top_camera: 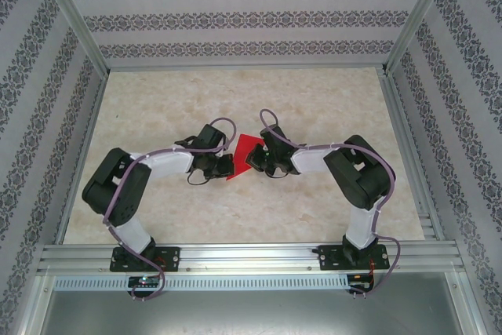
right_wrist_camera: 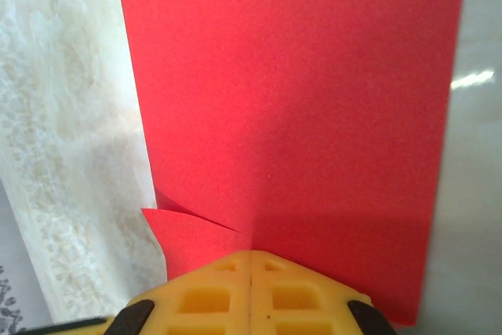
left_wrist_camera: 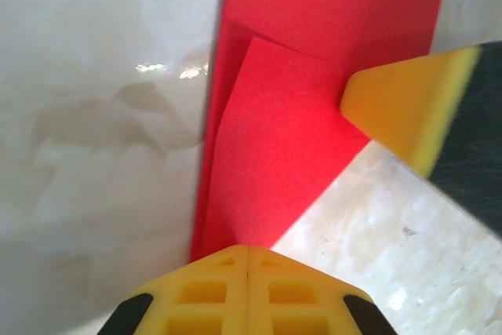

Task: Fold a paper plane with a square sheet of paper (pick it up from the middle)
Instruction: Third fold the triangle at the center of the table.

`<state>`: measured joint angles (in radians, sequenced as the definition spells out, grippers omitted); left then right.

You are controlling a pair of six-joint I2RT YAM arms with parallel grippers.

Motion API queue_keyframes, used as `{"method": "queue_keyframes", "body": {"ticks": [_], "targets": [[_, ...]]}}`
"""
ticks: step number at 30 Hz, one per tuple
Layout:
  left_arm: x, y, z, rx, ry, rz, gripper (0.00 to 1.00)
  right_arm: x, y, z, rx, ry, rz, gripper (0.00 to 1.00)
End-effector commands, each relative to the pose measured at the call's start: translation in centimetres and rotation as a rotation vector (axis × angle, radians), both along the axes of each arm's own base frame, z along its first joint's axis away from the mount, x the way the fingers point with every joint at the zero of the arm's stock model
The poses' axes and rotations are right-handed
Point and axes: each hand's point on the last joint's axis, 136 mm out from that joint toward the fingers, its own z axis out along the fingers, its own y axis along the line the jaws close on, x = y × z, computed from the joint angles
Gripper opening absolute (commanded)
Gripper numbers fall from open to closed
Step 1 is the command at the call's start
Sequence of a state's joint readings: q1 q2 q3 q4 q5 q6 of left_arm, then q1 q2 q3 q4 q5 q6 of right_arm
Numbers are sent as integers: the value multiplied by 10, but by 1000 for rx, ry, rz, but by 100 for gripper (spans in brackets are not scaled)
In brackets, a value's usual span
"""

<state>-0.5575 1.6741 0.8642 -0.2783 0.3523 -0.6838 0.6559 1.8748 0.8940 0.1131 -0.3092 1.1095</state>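
The square sheet of paper (top_camera: pixel 245 149), bright red and partly folded into a pointed shape, lies on the table between my two grippers. In the left wrist view the sheet of paper (left_wrist_camera: pixel 282 131) shows overlapping folded layers narrowing toward my left gripper (left_wrist_camera: pixel 248 247), which is shut with its tips at the paper's near point. A yellow fingertip (left_wrist_camera: pixel 400 107) of the right gripper touches the paper's right edge. My right gripper (right_wrist_camera: pixel 251 253) is shut, its tips resting on the paper (right_wrist_camera: pixel 298 100) beside a small raised flap (right_wrist_camera: pixel 188 237). From above, the left gripper (top_camera: pixel 225 165) and right gripper (top_camera: pixel 256 160) nearly meet.
The beige marble-patterned table (top_camera: pixel 314 107) is bounded by patterned walls and aluminium posts (top_camera: pixel 74 17). A metal rail (top_camera: pixel 251 256) at the near edge carries both arm bases. The arms' elbows reach out to the left (top_camera: pixel 106 182) and right (top_camera: pixel 365 170).
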Motion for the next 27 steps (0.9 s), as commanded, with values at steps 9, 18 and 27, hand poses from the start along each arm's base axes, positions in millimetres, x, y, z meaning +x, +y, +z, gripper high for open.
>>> {"method": "queue_keyframes", "body": {"ticks": [9,18,27], "targets": [[9,-10,5,-208,-7,298,0,-27,4,-28,-38,151,-118,0],[1,0,-9,-191,-25,405,0,-29,0,-30,-38,155,-125,0],[-15,40,-37,-16,-1,493,0,-39,-20,-46,-107,187,-158,0]]}}
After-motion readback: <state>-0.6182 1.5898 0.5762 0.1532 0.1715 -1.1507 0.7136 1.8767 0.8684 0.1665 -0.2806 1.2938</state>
